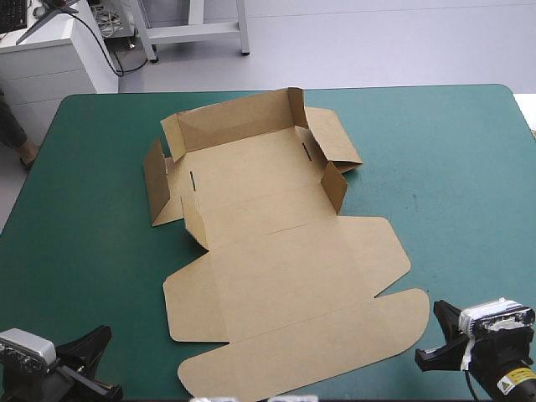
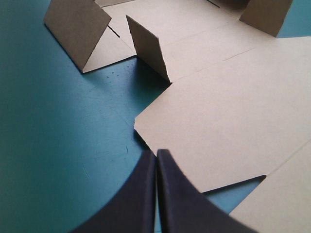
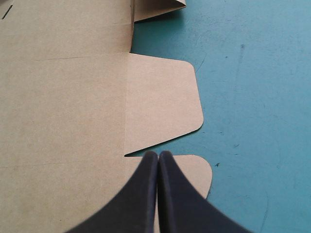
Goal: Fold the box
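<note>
With left pincer [image 2: 156, 160] and right pincer [image 3: 158, 158] both together and empty, the box [image 1: 285, 268], apparently light stiff board, is best gripped at a flap edge.

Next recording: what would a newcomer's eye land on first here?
The brown box, a large cut sheet, lies mid-table on the teal-green cover: its near half flat, its far half with flaps standing up. The left gripper and right gripper, both shut, point at its near corners.
</note>
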Controlling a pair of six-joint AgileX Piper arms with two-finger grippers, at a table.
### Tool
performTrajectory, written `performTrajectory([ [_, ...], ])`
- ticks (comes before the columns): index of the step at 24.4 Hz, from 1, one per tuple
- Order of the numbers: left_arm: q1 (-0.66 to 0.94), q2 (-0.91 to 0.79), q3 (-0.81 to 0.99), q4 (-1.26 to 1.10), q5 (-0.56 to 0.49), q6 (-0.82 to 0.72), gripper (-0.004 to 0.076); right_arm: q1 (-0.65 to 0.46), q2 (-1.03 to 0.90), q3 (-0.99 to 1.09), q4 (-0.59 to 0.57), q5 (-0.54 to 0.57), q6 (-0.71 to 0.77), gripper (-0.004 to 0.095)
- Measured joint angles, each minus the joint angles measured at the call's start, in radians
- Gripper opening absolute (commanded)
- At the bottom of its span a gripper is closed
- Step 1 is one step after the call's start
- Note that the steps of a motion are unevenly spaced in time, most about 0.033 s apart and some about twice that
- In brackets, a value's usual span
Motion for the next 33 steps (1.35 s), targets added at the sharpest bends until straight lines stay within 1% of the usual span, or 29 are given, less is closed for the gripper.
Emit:
performTrajectory([
  [11,0.0,0.0,0.0,-0.002,-0.01,0.0,-0.0008,0.0,0.0,0.0,0.004,0.0,0.0,-0.0015],
  [13,0.0,0.0,0.0,-0.004,-0.015,0.0,-0.0008,0.0,0.0,0.0,0.005,0.0,-0.003,0.0008],
  [15,0.0,0.0,0.0,-0.004,-0.017,0.0,-0.0008,0.0,0.0,0.0,0.008,0.0,-0.022,0.008],
  [17,0.0,0.0,0.0,-0.004,-0.018,0.0,-0.0008,0.0,0.0,0.0,0.011,0.0,-0.045,0.0193],
  [19,0.0,0.0,0.0,-0.004,-0.021,0.0,-0.0008,0.0,0.0,0.0,0.019,0.0,-0.064,0.0366],
  [20,0.0,0.0,0.0,-0.004,-0.021,0.0,-0.0008,0.0,0.0,0.0,0.026,0.0,-0.075,0.0531],
  [22,0.0,0.0,0.0,-0.004,-0.021,0.0,-0.0008,0.0,0.0,0.0,0.037,0.0,-0.091,0.0679],
  [23,0.0,0.0,0.0,-0.004,-0.021,0.0,-0.0008,0.0,0.0,0.0,0.04,0.0,-0.094,0.0691],
  [29,0.0,0.0,0.0,-0.003,-0.021,0.0,-0.0008,0.0,0.0,-0.003,0.042,0.005,-0.069,0.0689],
  [31,0.0,0.0,0.0,-0.003,-0.021,0.0,-0.0008,0.0,0.023,-0.043,0.035,0.046,-0.058,0.0689],
  [33,0.0,0.0,0.0,-0.003,-0.021,0.0,-0.0008,0.0,0.092,-0.12,0.022,0.096,-0.049,0.0689],
])
